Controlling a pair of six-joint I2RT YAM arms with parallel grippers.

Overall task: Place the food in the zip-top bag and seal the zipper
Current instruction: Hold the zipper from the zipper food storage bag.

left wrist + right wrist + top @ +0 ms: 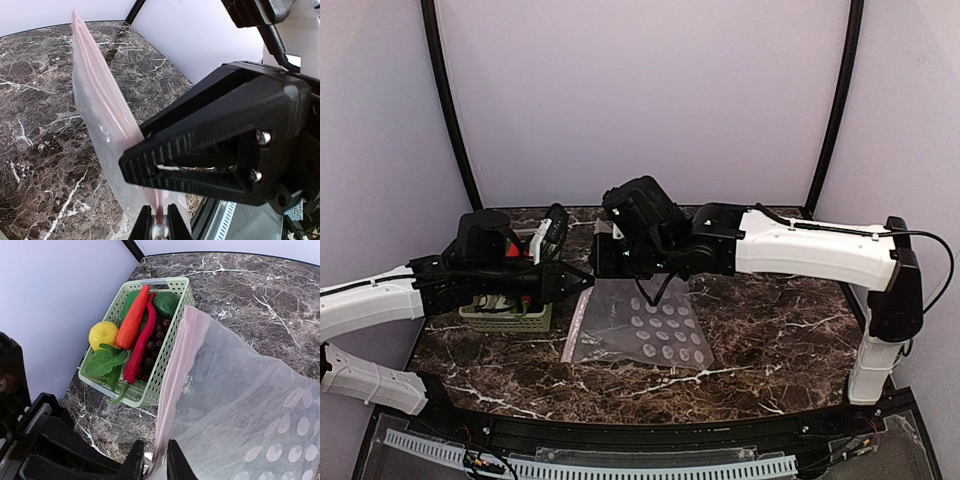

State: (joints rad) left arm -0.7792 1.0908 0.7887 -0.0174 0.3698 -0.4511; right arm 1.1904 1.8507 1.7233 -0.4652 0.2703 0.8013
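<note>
The clear zip-top bag (645, 325) with white dots lies on the table, its mouth edge lifted at the left. My left gripper (582, 278) is shut on the pinkish zipper (95, 65) at the bottom of the left wrist view (159, 226). My right gripper (600, 255) is shut on the same strip (177, 370), close beside the left one (152, 462). The food lies in the basket: a yellow lemon (103, 334), a red chili (142, 342), an orange carrot (132, 320), green leaves (105, 362). No white piece shows.
The pale green mesh basket (172, 335) stands at the table's left, under my left arm (510, 320), beside the bag's mouth. It also holds dark grapes (152, 347) and a round green piece (165, 304). The right gripper's black body (220, 145) fills the right part of the left wrist view.
</note>
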